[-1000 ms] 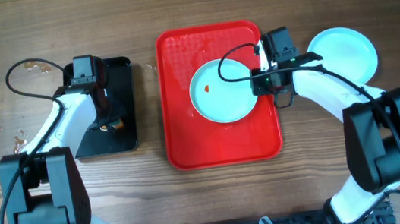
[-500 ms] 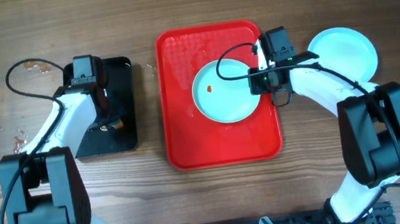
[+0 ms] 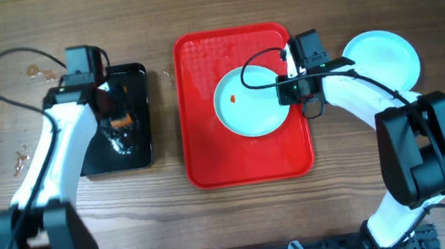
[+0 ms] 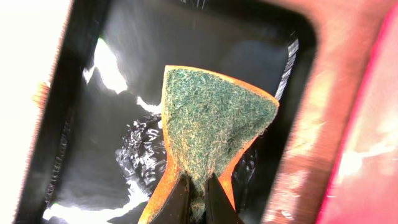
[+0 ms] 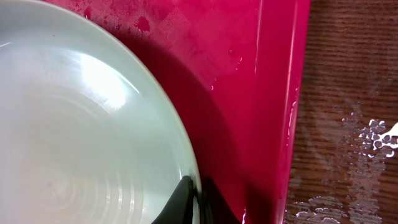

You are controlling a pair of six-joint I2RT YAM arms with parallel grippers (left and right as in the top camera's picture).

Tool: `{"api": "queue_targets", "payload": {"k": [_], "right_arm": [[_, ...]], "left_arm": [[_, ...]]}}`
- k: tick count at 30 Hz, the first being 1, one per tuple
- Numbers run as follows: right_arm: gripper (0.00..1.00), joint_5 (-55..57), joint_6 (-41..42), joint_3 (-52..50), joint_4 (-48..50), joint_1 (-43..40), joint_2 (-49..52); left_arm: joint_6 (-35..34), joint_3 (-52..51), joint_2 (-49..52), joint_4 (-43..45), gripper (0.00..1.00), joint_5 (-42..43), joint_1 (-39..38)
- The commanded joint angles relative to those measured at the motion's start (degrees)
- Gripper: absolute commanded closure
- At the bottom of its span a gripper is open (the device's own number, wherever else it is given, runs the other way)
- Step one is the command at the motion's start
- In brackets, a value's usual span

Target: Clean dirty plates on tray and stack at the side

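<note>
I'm watching the L gripper (image 4: 198, 194) pinching a sponge (image 4: 211, 118) across its middle, jaws nearly closed on it, green scrub face toward the wrist cam, orange edge showing round it. The sponge is hanging over the black tray (image 3: 130, 75), which is lying left of the red tray (image 3: 244, 163) w/ water glinting in its bottom. The sponge isn't touching that water.

The R gripper (image 5: 196, 194) is gripping the dirty plate (image 3: 250, 108) at its right rim, jaws narrow, one finger on each side of the edge. That plate is sitting inside the red tray, upper right part, close to the tray's right wall. A small orange-red smear (image 3: 234, 99) is showing on its left side.

A second plate (image 3: 384, 58) is resting on the table (image 3: 191, 9) just right of the red tray, apart from it. I'm also seeing water droplets (image 5: 367, 130) on the wood beside the tray rim.
</note>
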Motion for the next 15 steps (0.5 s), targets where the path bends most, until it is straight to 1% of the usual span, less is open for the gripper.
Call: {"api": "queue_targets", "payload": {"k": [1, 13, 14, 15], "right_arm": [[0.94, 0.24, 0.07, 0.15, -0.72, 0.17, 2.45], [0.94, 0.26, 0.00, 0.15, -0.72, 0.17, 2.45], [0.94, 0.26, -0.02, 0.15, -0.72, 0.17, 2.45], [0.94, 0.24, 0.00, 0.15, -0.72, 0.20, 2.45]], "left_arm": [[0.74, 1.09, -1.27, -2.08, 0.96, 0.02, 0.22], [0.74, -1.22, 1.11, -1.75, 0.96, -0.07, 0.20], [0.74, -1.22, 1.11, -1.64, 0.96, 1.57, 0.20], [0.74, -1.20, 1.11, -1.31, 0.96, 5.38, 0.13]]}}
